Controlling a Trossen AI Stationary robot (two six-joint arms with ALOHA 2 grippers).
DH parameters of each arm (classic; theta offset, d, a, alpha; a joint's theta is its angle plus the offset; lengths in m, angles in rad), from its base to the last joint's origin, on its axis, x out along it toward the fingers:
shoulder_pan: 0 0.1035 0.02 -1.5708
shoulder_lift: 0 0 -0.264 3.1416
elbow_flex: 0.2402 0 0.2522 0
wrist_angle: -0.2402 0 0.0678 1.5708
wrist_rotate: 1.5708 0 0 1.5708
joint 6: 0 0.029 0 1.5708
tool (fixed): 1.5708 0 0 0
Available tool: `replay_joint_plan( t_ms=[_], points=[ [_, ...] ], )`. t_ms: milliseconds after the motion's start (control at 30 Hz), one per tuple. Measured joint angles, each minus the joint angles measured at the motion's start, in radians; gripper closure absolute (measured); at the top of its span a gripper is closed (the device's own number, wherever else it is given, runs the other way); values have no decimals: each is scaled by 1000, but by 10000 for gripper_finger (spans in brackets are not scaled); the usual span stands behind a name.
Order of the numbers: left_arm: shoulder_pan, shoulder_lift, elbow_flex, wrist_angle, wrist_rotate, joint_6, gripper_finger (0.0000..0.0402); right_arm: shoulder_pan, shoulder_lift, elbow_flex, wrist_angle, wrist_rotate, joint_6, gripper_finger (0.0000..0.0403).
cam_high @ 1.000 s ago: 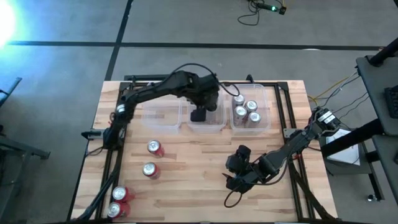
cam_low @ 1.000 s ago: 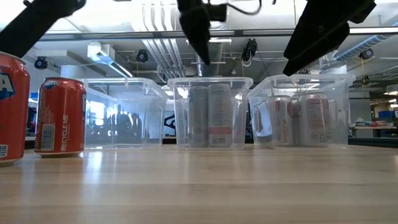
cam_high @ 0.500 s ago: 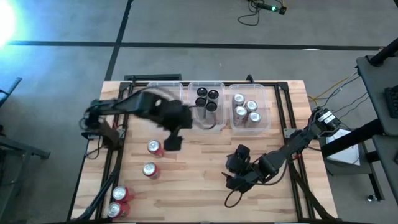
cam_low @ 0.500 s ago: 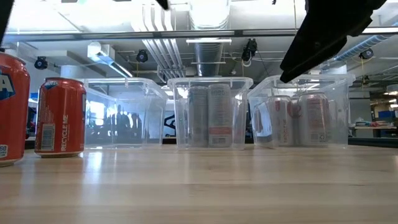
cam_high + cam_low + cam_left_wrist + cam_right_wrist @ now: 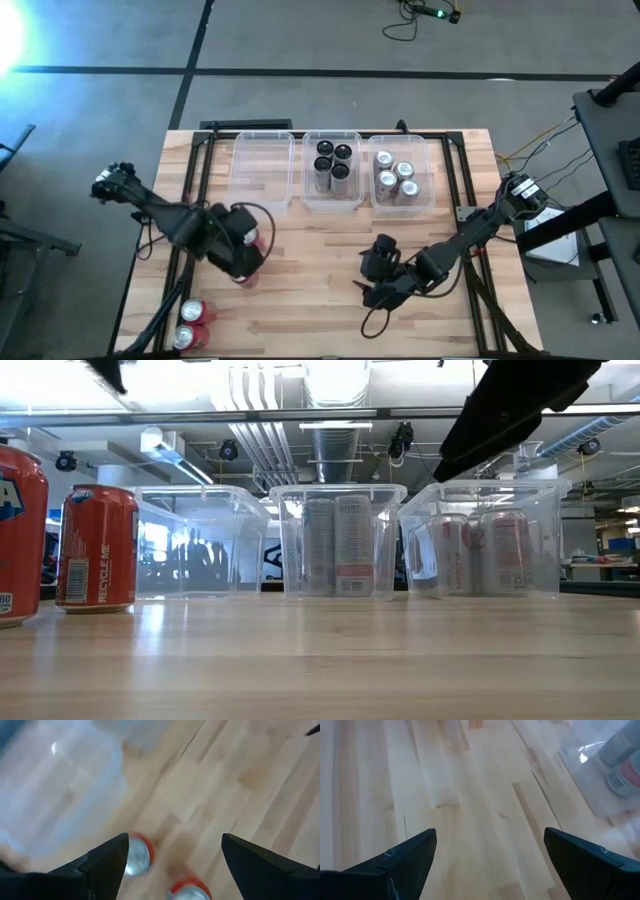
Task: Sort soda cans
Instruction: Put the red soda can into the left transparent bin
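Take the middle bin (image 5: 331, 202) as your landmark: a clear plastic box at the far edge of the table (image 5: 320, 320), one of three in a row. Inside it you have four black cans (image 5: 334, 160) standing upright, their dark tops packed in a tight square; from the low view they read as grey-sided cylinders (image 5: 336, 546) behind the clear wall.

To the right of that bin, the right bin (image 5: 402, 205) holds four silver cans (image 5: 396, 176) with shiny lids, standing close together. In the low view they show pale sides with reddish lettering (image 5: 485, 550). To the left of the middle bin, the left bin (image 5: 262, 195) shows no cans inside.

Your left gripper (image 5: 243, 255) sits in front of and to the left of the middle bin, high above two red cans, with its fingers spread apart and nothing between them. Its wrist camera looks down on these two red cans with silver tops (image 5: 138, 855), blurred, standing upright near each other on the planks.

Farther out from the middle bin, at the near left corner of the table, two more red cans (image 5: 192, 322) stand side by side.

Your right gripper (image 5: 378, 280) waits in front of the middle bin, slightly to its right, jaws wide apart and empty.
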Motion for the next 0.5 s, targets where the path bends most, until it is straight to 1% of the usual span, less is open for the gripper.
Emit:
replay_joint_plan(
  t_ms=[100,233,367,500],
  points=[
    [-60,-20,-92,5,0,-199,99,-1,0,0,15,0,-31,39],
    [-92,-19,-186,7,3,-385,99,-2,0,8,38,-1,-45,39],
    [-92,8,-235,8,12,-453,99,-2,0,16,43,-2,-43,39],
    [-88,23,-239,7,8,-471,99,0,0,21,43,-26,-38,39]
  ],
)
